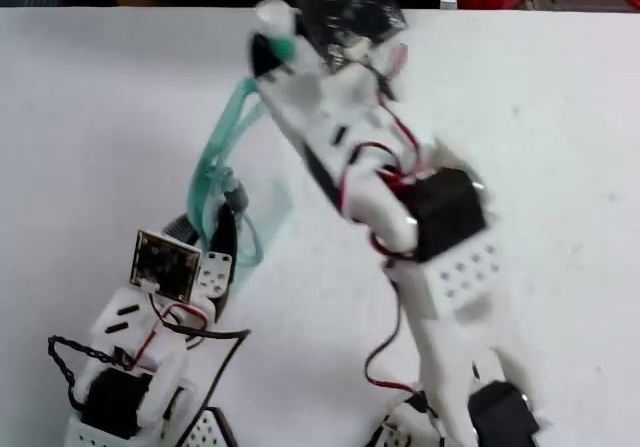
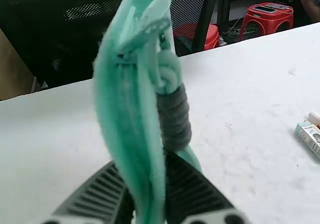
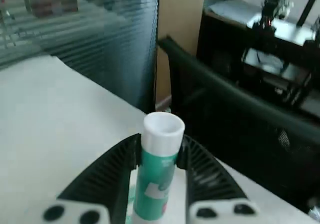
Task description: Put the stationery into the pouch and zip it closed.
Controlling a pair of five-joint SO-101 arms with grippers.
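A translucent green pouch stands upright off the table, and my left gripper is shut on its lower part. In the left wrist view the pouch rises between the fingers, with a grey ribbed item held against it. My right gripper is over the far middle of the table, just beyond the pouch's upper end, shut on a glue stick with a white cap and green body. The right wrist view has the glue stick upright between the fingers, cap outward.
A small green-and-white box lies on the white table off to one side. Beyond the far table edge stand a black mesh chair and red stools. Red and black cables hang along the right arm.
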